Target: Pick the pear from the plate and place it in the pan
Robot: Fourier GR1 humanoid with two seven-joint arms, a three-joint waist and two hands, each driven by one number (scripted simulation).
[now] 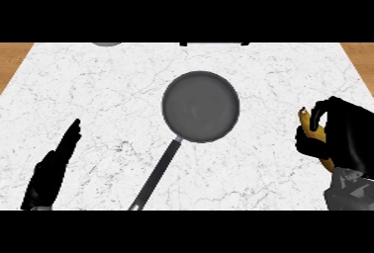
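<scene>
A dark grey pan (201, 105) lies at the middle of the white marble counter, its long handle (156, 175) running down toward the lower edge. At the right, my right hand (343, 133) is curled round a yellow-brown pear (315, 132), which shows only between the fingers and below the palm. The hand with the pear is to the right of the pan, apart from it. The plate is hidden or out of view. My left hand (53, 170) rests at the lower left, fingers straight and pointing up, holding nothing.
The marble counter (87, 89) ends in wooden strips at the far left and far right. A grey round object (107, 44) and a dark-edged item (214, 44) peek in at the counter's far edge.
</scene>
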